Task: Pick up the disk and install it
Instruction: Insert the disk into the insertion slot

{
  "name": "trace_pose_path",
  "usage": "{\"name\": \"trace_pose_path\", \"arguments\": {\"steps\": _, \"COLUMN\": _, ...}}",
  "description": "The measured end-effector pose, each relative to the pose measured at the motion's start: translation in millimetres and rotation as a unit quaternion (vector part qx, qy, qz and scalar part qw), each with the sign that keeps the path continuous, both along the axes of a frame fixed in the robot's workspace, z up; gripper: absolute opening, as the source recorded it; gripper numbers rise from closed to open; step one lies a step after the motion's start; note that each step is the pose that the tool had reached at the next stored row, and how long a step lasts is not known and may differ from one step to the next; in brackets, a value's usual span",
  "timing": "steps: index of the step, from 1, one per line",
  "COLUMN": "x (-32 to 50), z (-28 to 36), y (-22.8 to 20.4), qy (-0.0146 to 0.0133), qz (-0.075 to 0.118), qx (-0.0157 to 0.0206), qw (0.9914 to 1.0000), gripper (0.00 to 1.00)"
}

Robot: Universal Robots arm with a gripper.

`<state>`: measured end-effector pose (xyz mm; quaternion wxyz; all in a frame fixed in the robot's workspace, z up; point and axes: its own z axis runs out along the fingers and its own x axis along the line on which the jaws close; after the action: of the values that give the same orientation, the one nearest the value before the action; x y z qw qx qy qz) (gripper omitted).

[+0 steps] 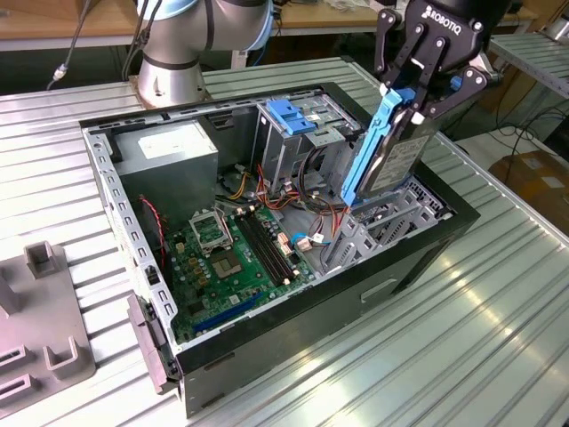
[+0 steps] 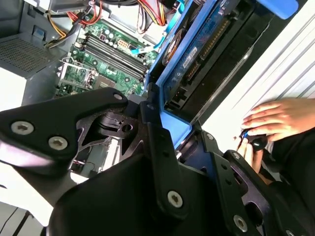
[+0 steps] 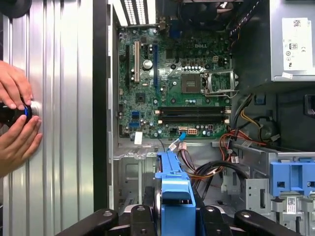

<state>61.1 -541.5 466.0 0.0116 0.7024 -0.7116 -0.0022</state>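
Exterior view: the disk is picked up and hangs above the open computer case, not yet installed.

The gripper [image 1: 416,93] is closed on the upper end of the disk [image 1: 396,160] and pinches it at the blue carrier rail, so I judge the picking part as done. The disk stands steeply tilted over the low metal drive bay [image 1: 382,227] at the exterior view's right side of the computer case [image 1: 356,302], beside the tall cage with the blue bracket [image 1: 289,116]. Its lower end is very near the bay, but I cannot tell if it touches. The disk is not seated in any slot, so the installing part is left. In the first wrist view a person's hands [image 3: 17,123] lie on the ribbed table [image 3: 64,98] outside the case, around a small dark object.
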Motion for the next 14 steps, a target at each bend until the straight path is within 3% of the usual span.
{"name": "trace_pose_path", "arguments": {"steps": 6, "x": 2.4, "z": -3.1, "y": -11.0, "qy": 0.0, "qz": 0.0, "qx": 0.0001, "qw": 1.0, "gripper": 0.37}}
{"name": "trace_pose_path", "arguments": {"steps": 11, "x": 11.2, "z": -6.4, "y": -12.7, "qy": 0.0, "qz": 0.0, "qx": 0.0001, "qw": 1.0, "gripper": 0.37}}
{"name": "trace_pose_path", "arguments": {"steps": 14, "x": 11.9, "z": -9.6, "y": -14.0, "qy": 0.0, "qz": 0.0, "qx": 0.0001, "qw": 1.0, "gripper": 0.37}}
